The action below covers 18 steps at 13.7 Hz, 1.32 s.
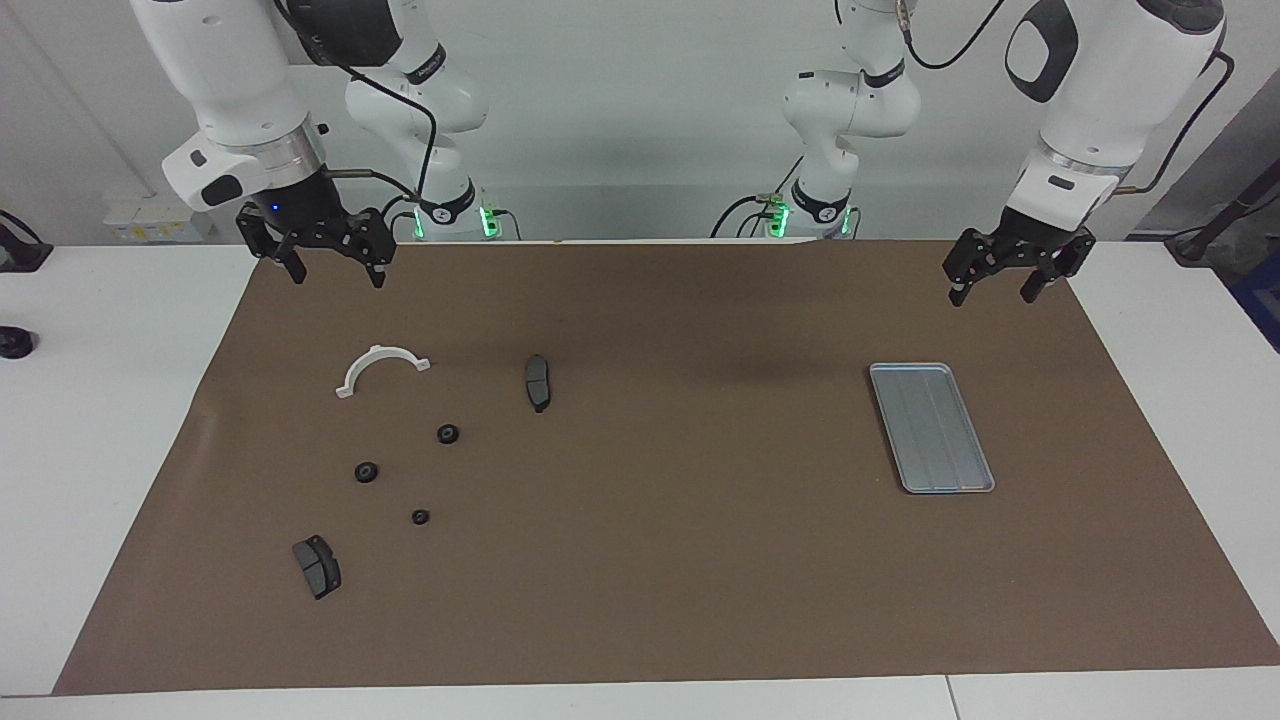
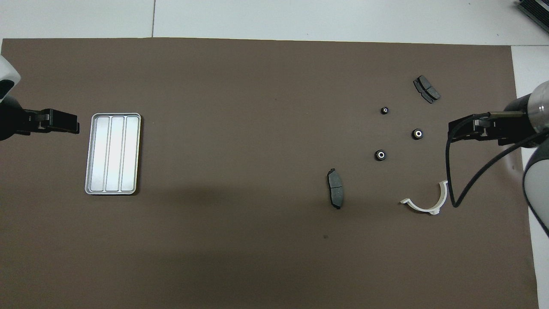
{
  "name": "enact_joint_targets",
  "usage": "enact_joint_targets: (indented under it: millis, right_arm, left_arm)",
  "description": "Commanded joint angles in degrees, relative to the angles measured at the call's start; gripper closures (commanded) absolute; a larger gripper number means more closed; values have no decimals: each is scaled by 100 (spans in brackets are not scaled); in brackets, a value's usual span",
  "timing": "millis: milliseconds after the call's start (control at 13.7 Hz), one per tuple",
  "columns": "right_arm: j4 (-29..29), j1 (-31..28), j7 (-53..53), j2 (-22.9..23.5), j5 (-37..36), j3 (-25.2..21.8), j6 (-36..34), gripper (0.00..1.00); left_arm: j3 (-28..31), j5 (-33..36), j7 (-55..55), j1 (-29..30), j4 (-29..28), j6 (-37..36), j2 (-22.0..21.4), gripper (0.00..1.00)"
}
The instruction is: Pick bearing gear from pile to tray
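Nothing moved yet: three gears [image 1: 448,433] lie loose toward the right arm's end, the tray [image 1: 931,427] bare; right gripper [image 1: 327,262] and left gripper [image 1: 1006,281] hang released, empty-fingered.

A plain brown mat [image 1: 660,520] covers the white table [image 1: 110,400]. The tray [image 1: 931,427] is silver-grey, marked with faint lengthwise ridges that split it into three pale, shiny bands in the overhead view. The bracket [image 1: 381,368] is white. Three gears [image 1: 448,434] are black, each with a small light centre seen from overhead. Two brake pads [image 1: 538,382] are dark grey, the one by the gears [image 1: 317,566] showing a thin dividing line across its face. Both grippers, left [image 1: 1007,282] and right [image 1: 327,260], are black, on white arms [image 1: 1090,90] with black cables [image 2: 472,180] and silver wrist rings. Green lights [image 1: 487,222] glow at the arm bases.
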Motion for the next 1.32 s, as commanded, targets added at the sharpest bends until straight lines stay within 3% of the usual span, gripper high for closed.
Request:
enact_joint_targets:
  millis: [0,439,805,1244]
  right_arm:
    - [-415,-81,-194,-124,137,28,331,0]
    - [-1048,-29,-317,-132,137,28,980,0]
    - [-1777,7,-317,-115,137,37,1911,0]
    - [-2261,253,-256,561,137,37,3019,0]
  left_arm:
    - [-22,97,-41,28,-160,21,-143,0]
    - [-22,97,-41,28,-160,21,-143,0]
    - [-13,97,-41,28,-160,21,-143,0]
    - [-22,97,-41,28,-160,21,-143,0]
